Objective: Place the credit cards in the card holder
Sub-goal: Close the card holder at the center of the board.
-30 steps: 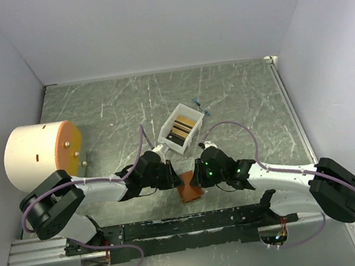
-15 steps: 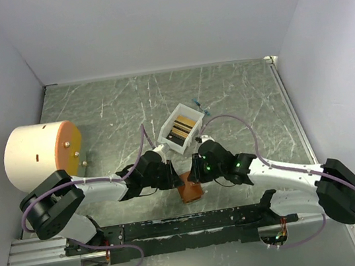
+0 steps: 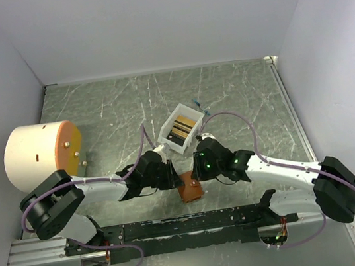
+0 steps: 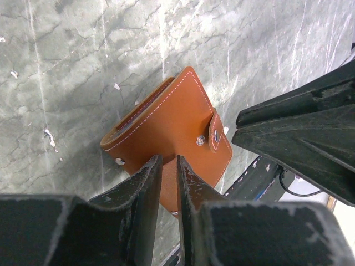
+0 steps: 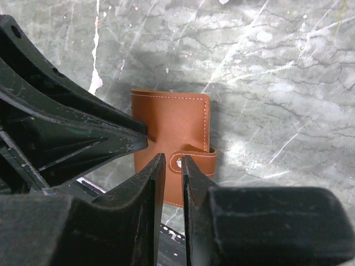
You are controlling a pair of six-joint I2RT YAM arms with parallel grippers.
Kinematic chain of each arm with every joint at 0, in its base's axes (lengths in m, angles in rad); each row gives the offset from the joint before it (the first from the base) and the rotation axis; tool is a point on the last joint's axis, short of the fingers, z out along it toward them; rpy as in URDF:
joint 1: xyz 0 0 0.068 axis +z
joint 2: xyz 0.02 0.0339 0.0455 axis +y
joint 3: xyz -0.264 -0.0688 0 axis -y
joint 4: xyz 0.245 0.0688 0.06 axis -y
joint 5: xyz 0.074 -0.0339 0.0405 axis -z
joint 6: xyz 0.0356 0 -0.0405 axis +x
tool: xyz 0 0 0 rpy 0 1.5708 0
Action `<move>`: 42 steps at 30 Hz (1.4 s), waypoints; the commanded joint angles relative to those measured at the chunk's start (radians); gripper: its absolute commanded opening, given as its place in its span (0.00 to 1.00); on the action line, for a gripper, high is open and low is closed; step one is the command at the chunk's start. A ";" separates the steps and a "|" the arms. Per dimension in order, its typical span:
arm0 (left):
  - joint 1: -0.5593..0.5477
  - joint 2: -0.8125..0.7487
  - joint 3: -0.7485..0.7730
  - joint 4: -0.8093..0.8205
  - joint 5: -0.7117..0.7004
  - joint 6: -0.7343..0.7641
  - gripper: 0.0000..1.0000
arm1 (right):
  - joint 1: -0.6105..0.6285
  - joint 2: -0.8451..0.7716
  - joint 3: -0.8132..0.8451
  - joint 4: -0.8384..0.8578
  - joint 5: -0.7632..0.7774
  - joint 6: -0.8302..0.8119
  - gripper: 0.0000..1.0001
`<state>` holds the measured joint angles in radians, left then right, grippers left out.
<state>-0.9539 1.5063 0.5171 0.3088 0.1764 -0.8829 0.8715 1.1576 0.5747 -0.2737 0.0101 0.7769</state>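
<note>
Brown leather card holder (image 4: 166, 127) lies folded shut on the marbled surface (image 3: 107, 110), toward 6 o'clock of it in the overhead view, with its snap tab (image 5: 194, 158) wrapped over one edge. You cannot tell whether the snap is fastened. The credit cards (image 3: 181, 130) sit apart, in the white box (image 3: 169, 144) at 12 o'clock of the holder, so no card is in yet. The left claw (image 4: 168, 166) comes in from 10 o'clock and the right claw (image 5: 173, 163) from 2 o'clock. Each has its jaws drawn to a thin slit with leather showing through. Whether either pinches the holder or only hangs over it, you cannot tell.

Risks, as judged:
1. If you pull the tab with the body unanchored, the whole holder will likely lift or skid on the smooth stone rather than open.
2. A grip on so little leather may slip off, letting the cover spring shut.
3. Both claws are close together over one small item, so a sideways correction could knock one against the other.
4. The holder lies near the black rail (image 3: 178, 225) at 6 o'clock, and a push that way could send it off the stone.
</note>
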 commanded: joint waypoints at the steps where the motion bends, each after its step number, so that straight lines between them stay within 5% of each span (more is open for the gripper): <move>1: -0.014 0.010 0.014 -0.050 -0.007 0.025 0.29 | -0.011 0.026 -0.031 0.032 -0.026 -0.005 0.19; 42: -0.029 0.038 0.009 -0.011 -0.010 0.005 0.29 | -0.007 0.091 -0.091 0.123 -0.125 -0.003 0.17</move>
<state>-0.9604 1.5093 0.5171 0.3130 0.1684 -0.8799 0.8619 1.2251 0.4915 -0.1322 -0.0910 0.7845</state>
